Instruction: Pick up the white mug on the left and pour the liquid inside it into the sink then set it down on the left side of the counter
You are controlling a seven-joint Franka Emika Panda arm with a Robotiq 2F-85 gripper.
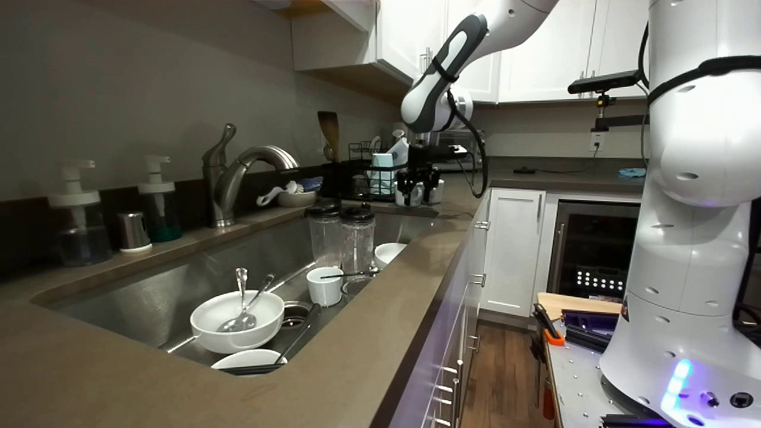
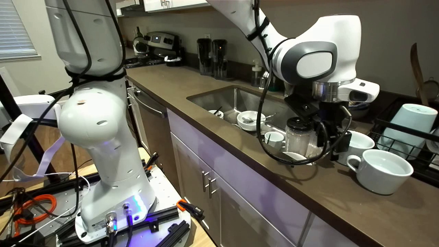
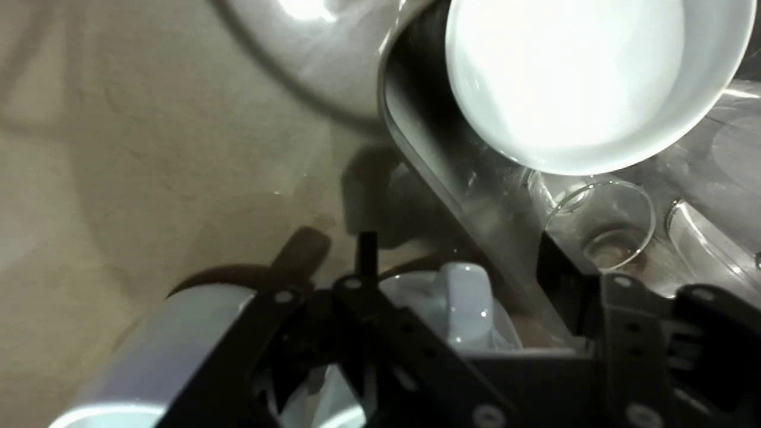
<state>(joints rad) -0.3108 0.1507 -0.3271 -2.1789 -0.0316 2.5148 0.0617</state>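
Gripper [image 3: 461, 261] at a white mug [image 2: 362, 141] beside a kitchen sink [image 1: 142, 315]. The basin, let into the counter [image 1: 362, 345], contains a bowl [image 1: 229, 342] with spoons [image 1: 242, 321], a white cup [image 1: 324, 294] and two clear jars [image 1: 358, 246] with black lids; in the wrist view, a second white bowl [image 3: 571, 154] and a clear glass [image 3: 612, 238] lie in the end of the basin nearest the gripper. The faucet [image 1: 225, 196] and two soap dispensers [image 1: 162, 214] stand along the back. On the counter, a second mug [image 2: 382, 175] stands upright just beside the white mug, on the side farther from the sink; in an exterior view it partly covers the white mug. Near both mugs, a black dish rack [image 2: 428, 175] holds an upturned pale blue cup [image 2: 411, 118]. A black cable [image 2: 292, 162] loops down from the arm [image 2: 329, 44] in front of the sink.

The white mug stands upright on the counter, close to the sink's edge. The jaws point downward, wide apart, and hold nothing. In the wrist view the mug's handle [image 3: 468, 303] appears between the fingers [image 3: 568, 291], visibly separated from each; whether a finger touches the mug's body cannot be told.
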